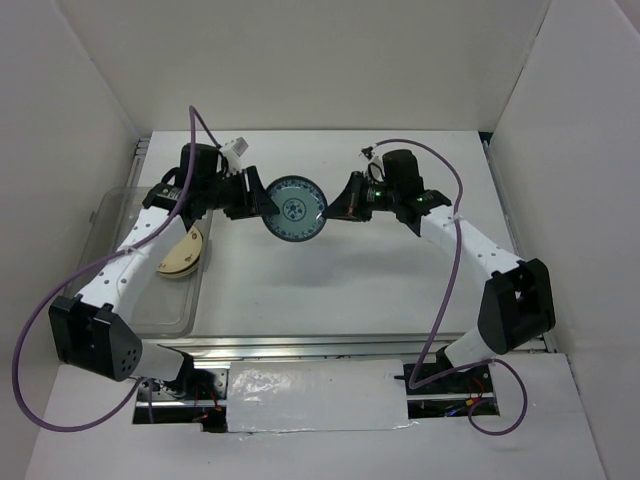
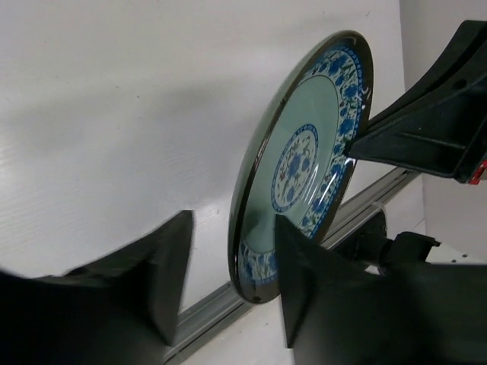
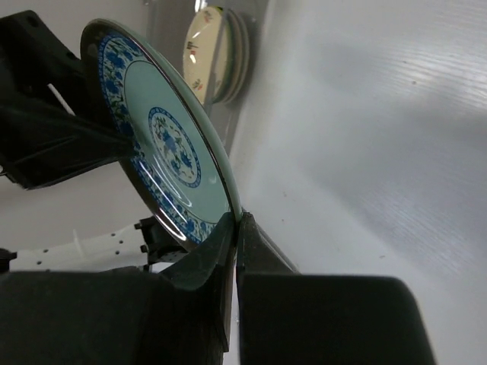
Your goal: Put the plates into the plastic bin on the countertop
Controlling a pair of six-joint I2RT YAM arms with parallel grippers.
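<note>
**Now: handover of the teal-blue plate (image 1: 296, 208) over the countertop (image 1: 330, 290)**

Probably the hand-to-hand step of the task, judging from the layout. Has the clear plastic bin (image 1: 170, 305) at the far left of the white surface, on the side of the left gripper (image 2: 232, 255). Already holds a few cream plates (image 1: 182, 257), stacked flat inside near its right wall.

Finds the teal-blue plate outside the bin and well apart from it, at the middle of the countertop, raised and tilted on edge between both grippers. Contact of the lower rim with the surface: none.

As for the right gripper (image 3: 237, 228): fingers pressed together on the plate's rim, carrying it. As for the left gripper: partly open, straddling the opposite rim, one finger on each face, with a clear gap at the back side. No hold there yet.

Calls next for closing the left fingers firmly on the rim before letting the right ones part; otherwise risks a drop. Then, presumably, a swing to the left and a lowering into the bin beside the cream plates.

Looks glossy and shallow, with a thin dark edge. Shows a pale teal field, a broad band of blue flowers round the border, and a small blue floral medallion at the centre.
</note>
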